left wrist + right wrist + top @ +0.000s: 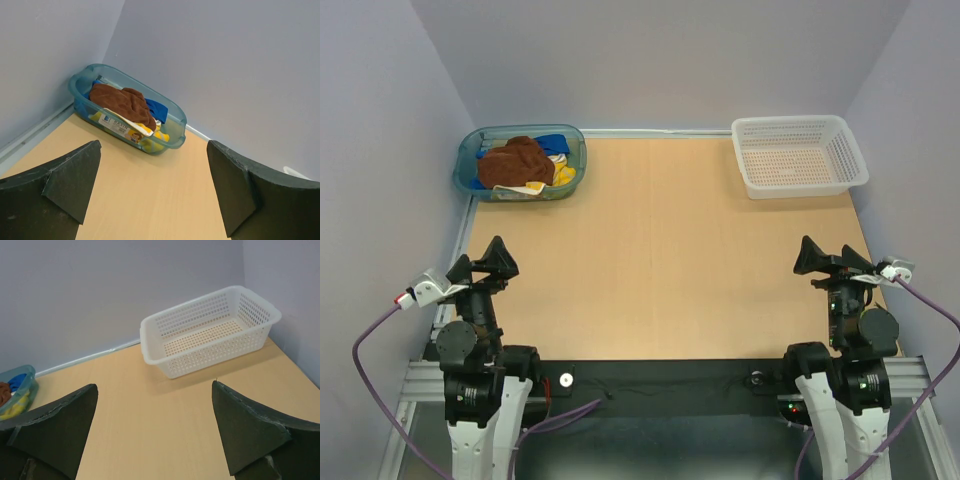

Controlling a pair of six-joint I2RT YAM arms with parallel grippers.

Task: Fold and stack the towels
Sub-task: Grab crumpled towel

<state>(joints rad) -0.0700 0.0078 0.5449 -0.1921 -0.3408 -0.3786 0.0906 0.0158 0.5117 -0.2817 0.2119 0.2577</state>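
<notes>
The three towels lie bundled in a teal tub (pixel 468 165) at the table's far left corner. The rust-brown towel (pixel 516 163) is on top, the blue towel (pixel 553 143) shows behind it, and the yellow towel (pixel 563 176) peeks out at the right. In the left wrist view the brown towel (pixel 122 102), the blue towel (pixel 156 108) and the yellow towel (pixel 159 136) show in the tub (pixel 176 116). My left gripper (pixel 492 257) is open and empty, near the front left. My right gripper (pixel 827 258) is open and empty, near the front right.
A white perforated basket (pixel 840 182) stands empty at the far right corner; it also shows in the right wrist view (pixel 150 347). Grey walls close in the table on three sides. Bare wooden tabletop (pixel 660 250) lies between the arms and the containers.
</notes>
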